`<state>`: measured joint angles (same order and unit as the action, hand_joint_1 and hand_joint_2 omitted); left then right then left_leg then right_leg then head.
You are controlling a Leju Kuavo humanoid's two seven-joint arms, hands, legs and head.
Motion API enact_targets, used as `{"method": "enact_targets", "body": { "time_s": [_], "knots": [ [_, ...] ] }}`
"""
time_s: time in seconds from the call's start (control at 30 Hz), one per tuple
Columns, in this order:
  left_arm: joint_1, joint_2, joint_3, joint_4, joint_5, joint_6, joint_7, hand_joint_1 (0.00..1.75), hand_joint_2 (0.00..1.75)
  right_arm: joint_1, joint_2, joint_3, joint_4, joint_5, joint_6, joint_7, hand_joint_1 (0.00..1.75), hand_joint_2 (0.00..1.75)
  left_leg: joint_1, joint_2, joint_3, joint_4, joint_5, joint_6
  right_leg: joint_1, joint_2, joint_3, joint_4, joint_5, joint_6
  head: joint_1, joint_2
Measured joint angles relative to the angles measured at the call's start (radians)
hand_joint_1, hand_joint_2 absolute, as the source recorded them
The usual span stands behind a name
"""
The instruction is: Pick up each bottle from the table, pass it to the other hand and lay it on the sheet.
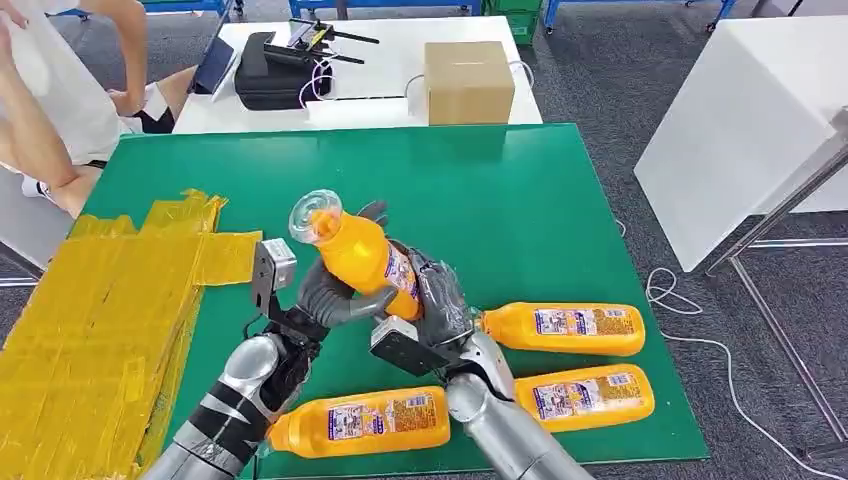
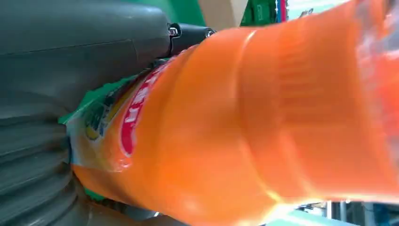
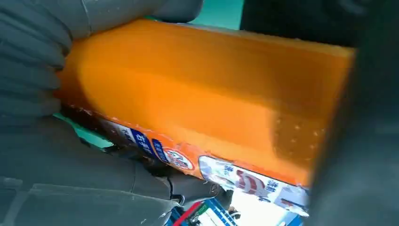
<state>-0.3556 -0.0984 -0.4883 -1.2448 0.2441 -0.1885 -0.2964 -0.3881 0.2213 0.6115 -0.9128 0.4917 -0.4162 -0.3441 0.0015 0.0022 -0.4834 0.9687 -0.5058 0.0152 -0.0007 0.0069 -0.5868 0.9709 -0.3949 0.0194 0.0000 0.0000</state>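
Observation:
An orange juice bottle (image 1: 358,252) is held tilted above the green table (image 1: 520,200), its clear cap end up and to the left. My left hand (image 1: 325,298) grips its body from the left, and my right hand (image 1: 438,298) holds its lower end from the right. Up close, the left wrist view has the bottle (image 2: 259,122) against my left hand (image 2: 56,70). The right wrist view has the bottle (image 3: 202,94) inside my right hand (image 3: 37,56). Three more bottles lie on the table: one near the front edge (image 1: 365,420) and two to the right (image 1: 565,328) (image 1: 585,395). The yellow sheet (image 1: 90,310) lies at the left.
A person (image 1: 60,90) sits at the far left beside the sheet. Behind the green table a white table carries a cardboard box (image 1: 468,80) and a black case (image 1: 275,75). Another white table (image 1: 740,120) stands to the right, with cables (image 1: 690,330) on the floor.

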Motion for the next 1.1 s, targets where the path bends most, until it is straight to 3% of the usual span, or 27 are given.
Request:
{"method": "enact_targets", "body": {
  "time_s": [0.2, 0.57, 0.63, 1.1],
  "knots": [
    [0.025, 0.002, 0.006, -0.031, 0.016, -0.001, -0.026, 0.0, 1.75, -0.023, 0.01, 0.004, 0.051, 0.039, -0.011, 0.005, 1.75, 1.75, 0.0, 0.0, 0.0, 0.0, 0.0, 0.0, 0.0, 0.0, 0.0, 0.0, 0.0, 0.0, 0.0, 0.0],
    [0.069, -0.006, 0.038, -0.095, 0.066, 0.029, -0.043, 0.03, 1.75, -0.021, 0.011, 0.022, 0.074, 0.095, -0.017, 0.041, 1.73, 1.75, 0.0, 0.0, 0.0, 0.0, 0.0, 0.0, 0.0, 0.0, -0.001, 0.0, 0.0, 0.0, 0.001, 0.0],
    [0.069, -0.006, 0.042, -0.103, 0.066, 0.03, -0.045, 1.75, 1.75, -0.014, 0.01, 0.023, 0.079, 0.095, -0.017, 0.041, 1.73, 1.75, 0.0, 0.0, 0.0, 0.0, 0.0, 0.0, 0.0, 0.0, -0.001, 0.0, 0.0, 0.0, 0.001, 0.0],
    [0.069, -0.011, 0.05, -0.109, 0.065, 0.043, -0.046, 1.75, 1.75, -0.013, 0.01, 0.018, 0.092, 0.088, -0.021, 0.045, 1.75, 1.75, 0.0, 0.0, 0.0, 0.0, 0.0, 0.0, 0.0, 0.0, -0.001, 0.0, 0.0, 0.0, 0.0, 0.0]
  ]
}}
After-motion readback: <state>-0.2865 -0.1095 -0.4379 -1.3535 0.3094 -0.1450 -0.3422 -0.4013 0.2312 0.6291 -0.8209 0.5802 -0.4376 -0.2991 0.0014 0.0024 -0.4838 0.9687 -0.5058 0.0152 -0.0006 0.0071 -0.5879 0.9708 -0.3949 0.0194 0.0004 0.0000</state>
